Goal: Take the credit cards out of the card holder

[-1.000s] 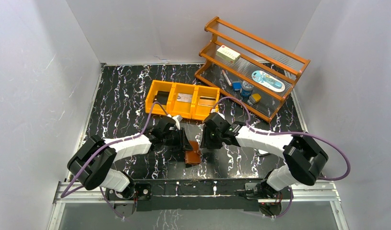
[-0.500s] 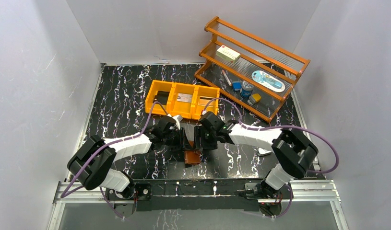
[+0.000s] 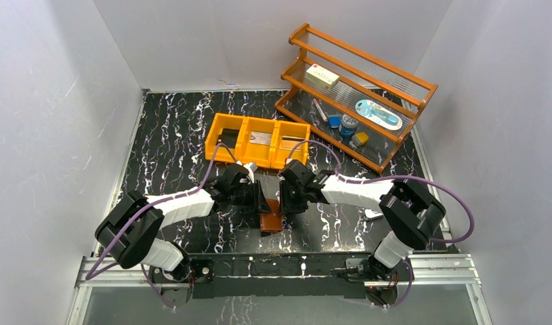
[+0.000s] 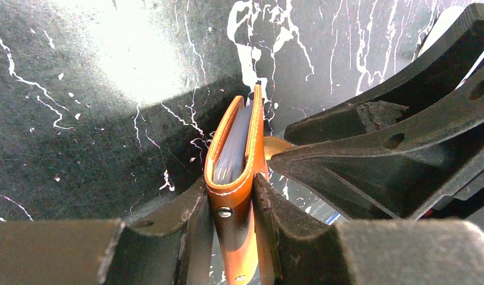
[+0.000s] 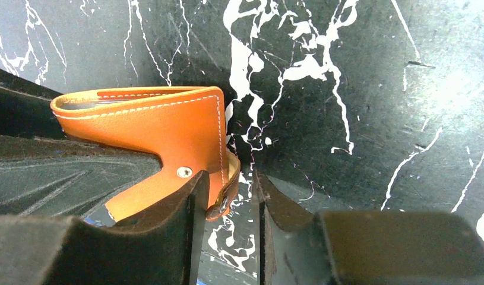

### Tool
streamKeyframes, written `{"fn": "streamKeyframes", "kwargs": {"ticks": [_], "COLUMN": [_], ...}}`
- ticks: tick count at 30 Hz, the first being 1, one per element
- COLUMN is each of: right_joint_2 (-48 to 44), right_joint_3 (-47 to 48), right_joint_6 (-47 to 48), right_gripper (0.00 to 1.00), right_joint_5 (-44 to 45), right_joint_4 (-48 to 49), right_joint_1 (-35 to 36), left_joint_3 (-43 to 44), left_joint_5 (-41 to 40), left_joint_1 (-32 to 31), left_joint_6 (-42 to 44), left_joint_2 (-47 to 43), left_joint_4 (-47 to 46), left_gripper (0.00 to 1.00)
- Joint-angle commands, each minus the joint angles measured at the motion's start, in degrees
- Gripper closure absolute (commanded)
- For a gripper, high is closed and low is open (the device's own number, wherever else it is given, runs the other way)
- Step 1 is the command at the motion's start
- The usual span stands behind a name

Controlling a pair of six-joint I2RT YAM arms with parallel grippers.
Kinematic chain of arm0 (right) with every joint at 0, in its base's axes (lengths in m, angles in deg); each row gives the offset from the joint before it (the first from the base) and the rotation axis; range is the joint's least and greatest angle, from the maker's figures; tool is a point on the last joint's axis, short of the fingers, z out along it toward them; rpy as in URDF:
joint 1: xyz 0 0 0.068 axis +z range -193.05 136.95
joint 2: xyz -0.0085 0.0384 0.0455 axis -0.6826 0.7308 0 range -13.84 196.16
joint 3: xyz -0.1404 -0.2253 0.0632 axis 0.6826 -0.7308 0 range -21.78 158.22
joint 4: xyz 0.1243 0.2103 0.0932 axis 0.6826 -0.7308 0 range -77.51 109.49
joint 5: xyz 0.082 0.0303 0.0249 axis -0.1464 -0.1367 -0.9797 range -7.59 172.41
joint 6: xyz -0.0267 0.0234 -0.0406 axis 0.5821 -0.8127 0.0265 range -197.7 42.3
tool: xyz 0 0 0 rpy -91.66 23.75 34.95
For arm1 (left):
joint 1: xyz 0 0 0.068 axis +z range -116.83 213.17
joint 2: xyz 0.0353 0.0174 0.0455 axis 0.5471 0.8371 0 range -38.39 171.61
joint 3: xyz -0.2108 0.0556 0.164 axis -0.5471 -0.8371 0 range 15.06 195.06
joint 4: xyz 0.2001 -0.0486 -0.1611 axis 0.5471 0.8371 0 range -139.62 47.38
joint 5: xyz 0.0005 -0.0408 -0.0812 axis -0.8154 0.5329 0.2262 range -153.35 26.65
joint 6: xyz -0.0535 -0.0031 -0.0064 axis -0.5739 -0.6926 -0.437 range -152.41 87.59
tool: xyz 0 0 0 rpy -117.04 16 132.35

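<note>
Left pincer (image 4: 230, 185) clamps card holder (image 4: 233, 228); right pincer (image 5: 227, 184), apart, has reached its tab (image 5: 222, 205).

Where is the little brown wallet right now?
From above, the wallet is near the table's front middle, pinched in the left hand, with the right hand beside it and the orange bin behind.

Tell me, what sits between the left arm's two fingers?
The brown wallet, standing on its edge and pinched on both sides by the left fingers. The left wrist view shows this most clearly.
</note>
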Motion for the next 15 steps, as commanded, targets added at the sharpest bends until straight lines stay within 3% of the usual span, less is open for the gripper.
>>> {"fn": "streamKeyframes", "kwargs": {"ticks": [1,5,15], "right_joint_2": [-1.5,-1.5,-0.3], "right_joint_3": [-0.5,-0.4,-0.4], "right_joint_6": [-1.3,-2.7,-2.2], "right_gripper": [0.61,0.74,0.78], "right_joint_5": [1.8,2.8,0.1], "right_joint_4": [-0.8,-0.9,0.6], "right_joint_1": [0.2,0.2,0.2], "left_joint_3": [1.0,1.3,1.6], "left_joint_5": [-2.6,-2.8,-3.2], "left_joint_1": [0.0,0.0,0.0], "left_joint_6": [2.3,2.6,2.6], "left_joint_2": [-0.9,-1.1,-1.7], "left_joint_4": [3.6,4.2,5.0], "left_gripper": [0.74,0.74,0.73]}}
